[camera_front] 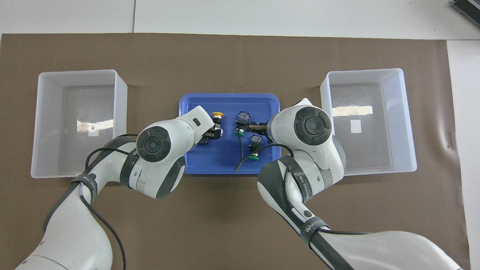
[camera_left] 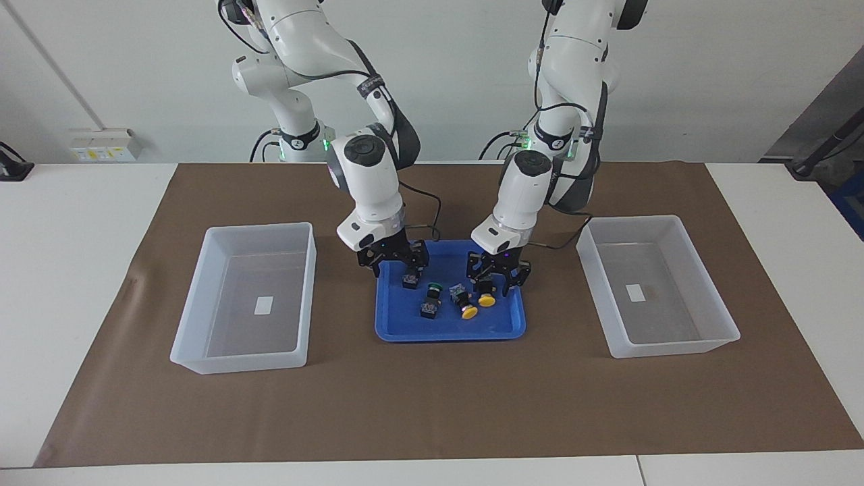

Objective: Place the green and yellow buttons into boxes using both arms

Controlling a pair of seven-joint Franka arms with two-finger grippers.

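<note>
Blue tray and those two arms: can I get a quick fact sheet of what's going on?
Blue tray: holds all four buttons
Right gripper: open, low over a green button
Left gripper: low over a yellow button
Other green button: loose in tray
Other yellow button: loose in tray
Box at right arm's end: no buttons
Box at left arm's end: no buttons

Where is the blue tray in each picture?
Facing view: the blue tray sits mid-table, just below both grippers.
Overhead view: the blue tray is at the centre, its lower part under the two arms.
Shared landmark: it lies between the two white boxes.
</note>
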